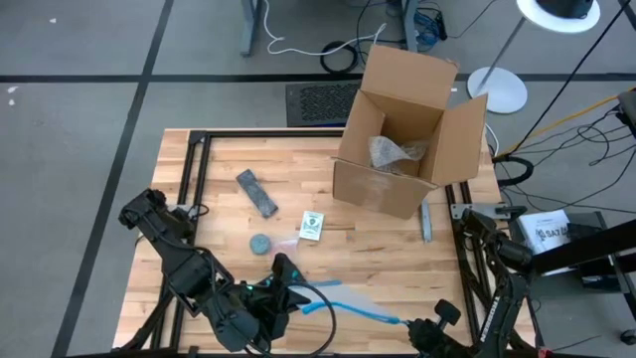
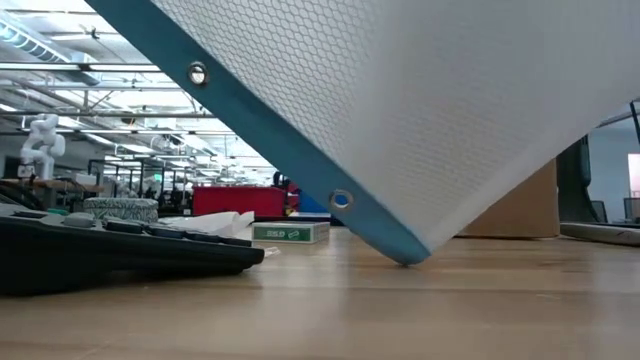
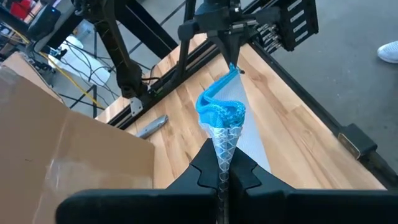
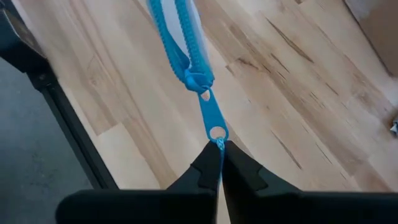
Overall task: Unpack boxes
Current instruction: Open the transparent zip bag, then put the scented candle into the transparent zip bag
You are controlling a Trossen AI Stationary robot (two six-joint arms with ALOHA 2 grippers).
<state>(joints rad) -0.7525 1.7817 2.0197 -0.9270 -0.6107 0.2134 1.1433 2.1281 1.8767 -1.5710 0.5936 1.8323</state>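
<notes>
- The pouch (image 1: 343, 298) is being pinched shut at one end by the left hand (image 3: 225, 177).
- Its zipper pull (image 4: 211, 118) is being gripped by the right hand (image 4: 219, 149).
- The box (image 1: 412, 134) is being left open on the table (image 1: 298, 194).

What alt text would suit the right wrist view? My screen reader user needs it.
The right gripper pinches the blue zipper pull of a mesh pouch between shut fingers, above the light wooden table. A corner of the cardboard box shows at the edge.
</notes>
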